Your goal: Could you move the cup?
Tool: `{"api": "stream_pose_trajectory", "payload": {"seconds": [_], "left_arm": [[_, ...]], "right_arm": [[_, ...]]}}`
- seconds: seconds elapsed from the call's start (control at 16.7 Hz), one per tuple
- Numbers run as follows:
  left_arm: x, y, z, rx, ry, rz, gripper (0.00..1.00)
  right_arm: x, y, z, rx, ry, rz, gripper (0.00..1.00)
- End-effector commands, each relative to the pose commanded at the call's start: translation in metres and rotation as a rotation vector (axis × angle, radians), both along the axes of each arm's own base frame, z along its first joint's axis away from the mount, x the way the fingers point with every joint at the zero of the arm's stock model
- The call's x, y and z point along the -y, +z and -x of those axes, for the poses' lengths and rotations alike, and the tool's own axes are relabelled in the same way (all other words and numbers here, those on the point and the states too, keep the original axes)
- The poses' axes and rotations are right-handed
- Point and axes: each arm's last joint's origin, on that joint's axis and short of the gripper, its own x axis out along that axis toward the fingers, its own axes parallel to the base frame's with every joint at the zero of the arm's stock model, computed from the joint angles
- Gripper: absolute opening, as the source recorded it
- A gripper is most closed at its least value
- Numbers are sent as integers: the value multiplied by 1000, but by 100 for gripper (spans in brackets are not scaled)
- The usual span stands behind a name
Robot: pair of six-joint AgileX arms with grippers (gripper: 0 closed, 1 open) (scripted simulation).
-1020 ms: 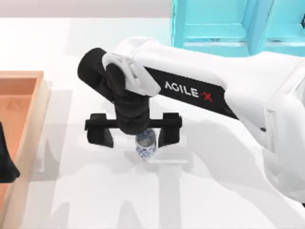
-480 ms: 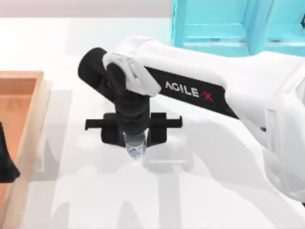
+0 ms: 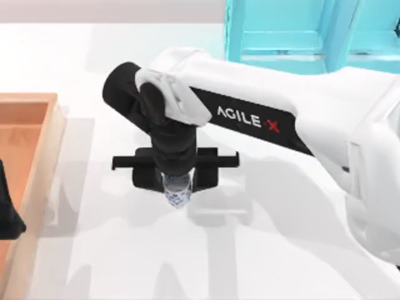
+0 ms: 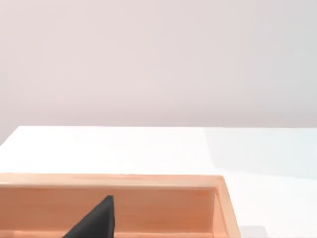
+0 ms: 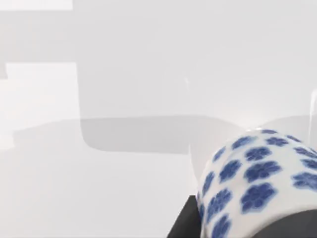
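Between the fingers of the right gripper (image 3: 177, 178), the cup (image 3: 177, 192) (blue-flowered white) sits clamped on both sides above the white bench (image 3: 262, 250); left arm parked by the wooden tray (image 3: 37, 162).

There is one cup (image 3: 177, 193), white with blue flowers. There is one wooden tray (image 3: 37, 187) at the left side of the table (image 3: 262, 250), which is also one. Two arms are present, with one right gripper (image 3: 175, 177) and one left gripper (image 3: 7, 212). One turquoise cabinet (image 3: 312, 31) stands behind.
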Motion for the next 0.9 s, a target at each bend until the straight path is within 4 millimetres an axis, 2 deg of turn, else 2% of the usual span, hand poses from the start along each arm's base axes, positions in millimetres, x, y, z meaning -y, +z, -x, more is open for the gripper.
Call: {"api": "stream_pose_trajectory", "payload": {"seconds": [0.3, 0.36, 0.48, 0.66, 0.78, 0.9], "left_arm": [[0, 0, 0, 0, 0, 0, 100], [0, 0, 0, 0, 0, 0, 100], [0, 0, 0, 0, 0, 0, 100], [0, 0, 0, 0, 0, 0, 100], [0, 0, 0, 0, 0, 0, 100], [0, 0, 0, 0, 0, 0, 100]], "right_arm": [[0, 0, 1, 0, 2, -1, 0], [4, 3, -2, 5, 4, -9, 0], [24, 17, -16, 26, 10, -35, 0], [84, 43, -36, 41, 22, -44, 0], [140, 51, -41, 14, 7, -25, 0], [203, 55, -35, -20, -13, -1, 0]]}}
